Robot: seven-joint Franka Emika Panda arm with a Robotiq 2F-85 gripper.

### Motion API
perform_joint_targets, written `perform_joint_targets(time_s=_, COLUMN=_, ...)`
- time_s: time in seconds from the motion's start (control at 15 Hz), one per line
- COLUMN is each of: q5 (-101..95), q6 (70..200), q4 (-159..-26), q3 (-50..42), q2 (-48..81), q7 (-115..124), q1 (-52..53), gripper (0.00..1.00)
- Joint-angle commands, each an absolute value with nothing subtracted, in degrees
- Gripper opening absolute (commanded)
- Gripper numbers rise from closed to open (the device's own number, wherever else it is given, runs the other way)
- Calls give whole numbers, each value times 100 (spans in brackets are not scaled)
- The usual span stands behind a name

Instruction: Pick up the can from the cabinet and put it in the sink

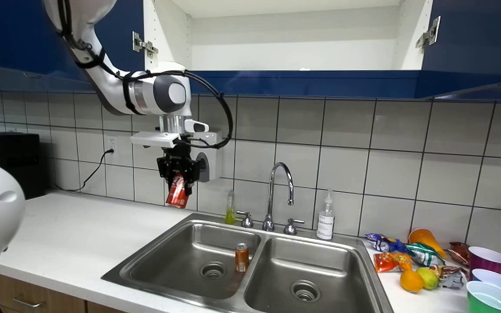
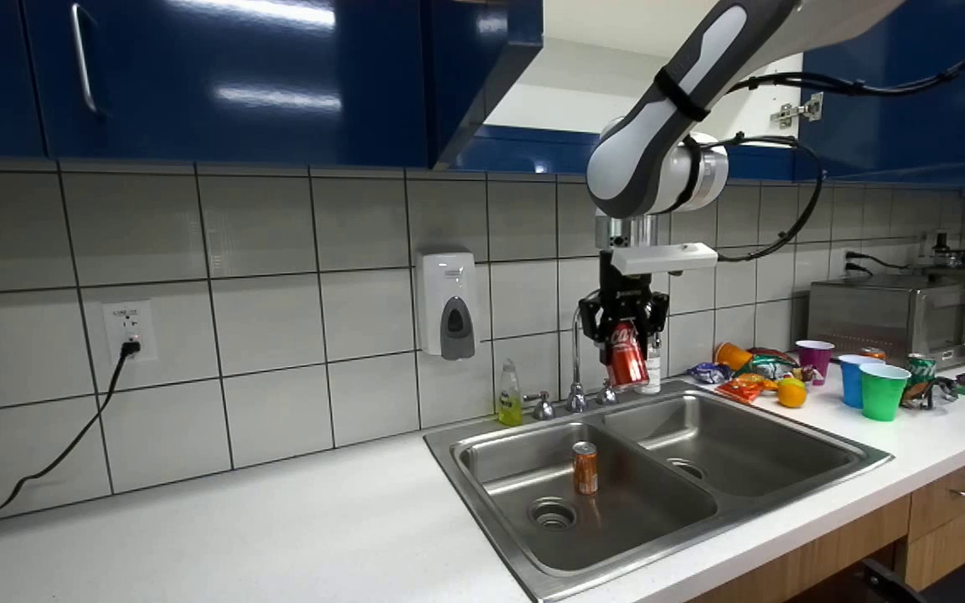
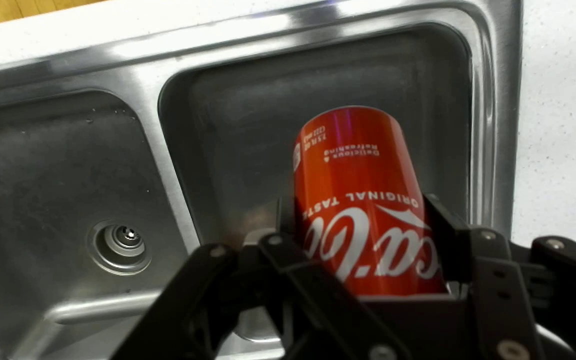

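A red Coca-Cola can (image 1: 176, 195) is held tilted in my gripper (image 1: 178, 182), above the level of the counter, and shows in both exterior views (image 2: 626, 360). My gripper (image 2: 625, 343) is shut around the can's sides. In the wrist view the can (image 3: 358, 190) sits between the black fingers (image 3: 360, 215), its free end over the basin. The steel sink (image 1: 247, 280) has two basins; its divider also shows in the wrist view (image 3: 165, 165). The open wall cabinet (image 1: 294, 54) is above the gripper.
An orange can (image 1: 242, 258) stands upright in a basin near the divider. The faucet (image 1: 270, 195), a green soap bottle (image 1: 230, 213) and a pump bottle (image 1: 326, 221) stand behind the sink. A wall dispenser (image 2: 447, 306) is near the arm. Snacks, fruit and cups (image 2: 883, 392) lie beside the sink.
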State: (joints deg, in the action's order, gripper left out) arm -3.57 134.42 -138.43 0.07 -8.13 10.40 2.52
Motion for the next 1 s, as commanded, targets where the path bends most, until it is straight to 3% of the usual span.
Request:
perform_joint_targets(time_s=0.0, q5=-341, q6=13519, q4=-13835, q3=82, q2=-720, q7=1017, q1=175, gripper=63)
perform_joint_targets(time_s=0.93, q5=-345, q6=13666, q4=-13798, q3=74, q2=-519, q7=1004, q1=183, gripper=63)
